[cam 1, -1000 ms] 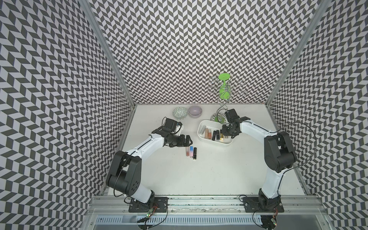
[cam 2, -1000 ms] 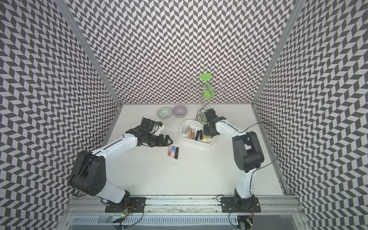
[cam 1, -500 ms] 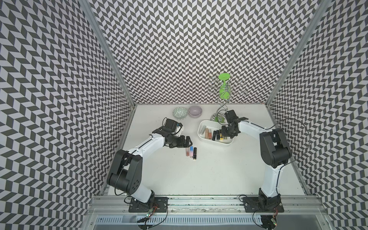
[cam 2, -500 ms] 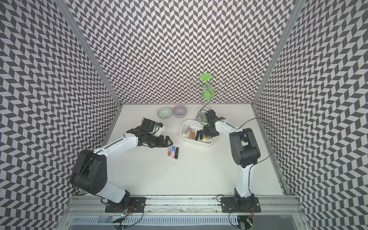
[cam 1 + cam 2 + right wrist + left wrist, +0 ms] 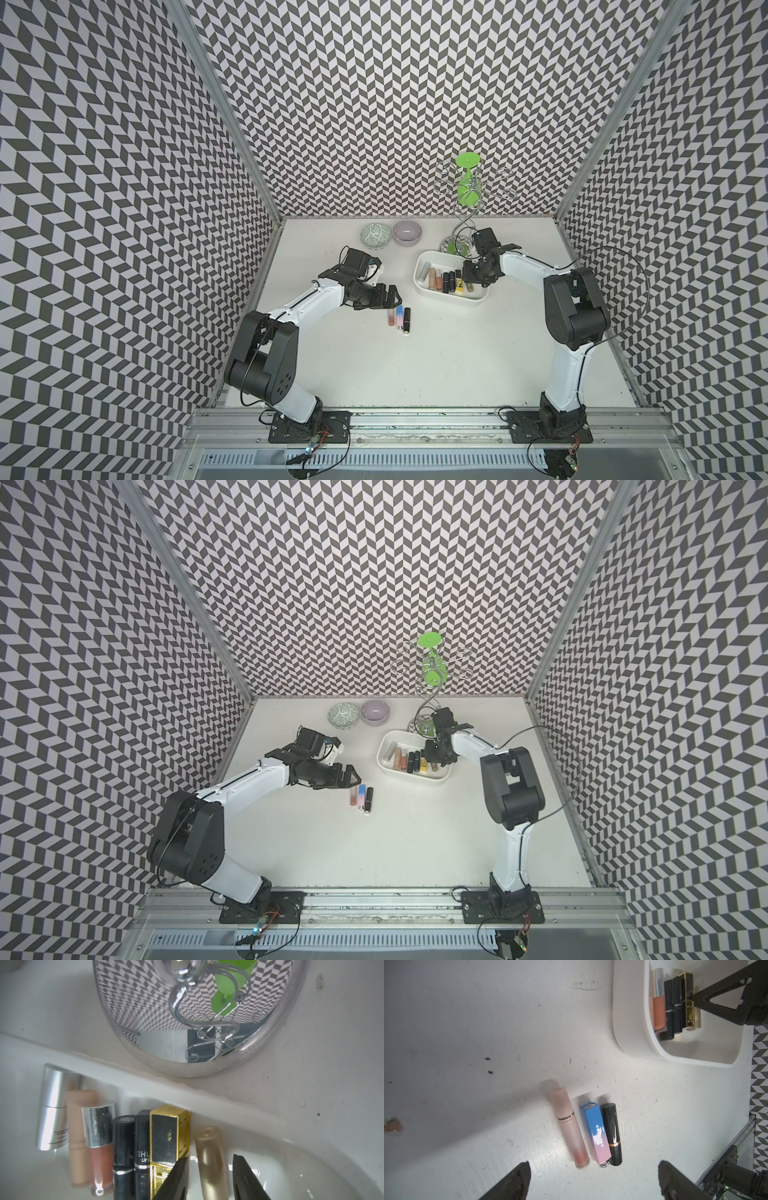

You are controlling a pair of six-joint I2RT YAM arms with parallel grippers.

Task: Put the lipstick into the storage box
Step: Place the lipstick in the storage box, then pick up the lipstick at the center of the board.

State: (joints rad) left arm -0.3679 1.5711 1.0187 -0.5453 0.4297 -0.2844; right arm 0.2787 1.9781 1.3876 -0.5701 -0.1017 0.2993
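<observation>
The white storage box (image 5: pixel 419 266) (image 5: pixel 383 750) holds several lipsticks side by side. My right gripper (image 5: pixel 473 282) (image 5: pixel 211 1158) reaches into its right end. Its jaws stand a little apart on either side of a champagne-coloured lipstick (image 5: pixel 209 1147), which lies on the box floor with a gap at each finger. On the table lie a pale pink tube (image 5: pixel 569 1128), a blue-and-pink lipstick (image 5: pixel 596 1134) and a black lipstick (image 5: pixel 612 1132), close together. My left gripper (image 5: pixel 392 294) (image 5: pixel 593 1165) hovers wide open above their far ends, holding nothing.
A green-patterned bowl (image 5: pixel 376 236) and a lilac bowl (image 5: pixel 407 232) stand at the back. A wire stand with a green glass (image 5: pixel 467 187) rises right behind the box, its mirrored base (image 5: pixel 187 1022) against the box rim (image 5: pixel 145 1082). Patterned walls close three sides.
The right gripper's jaws have parted from the champagne lipstick, which now rests in the box. The right arm's elbow has swung inward. The left gripper has stayed put.
</observation>
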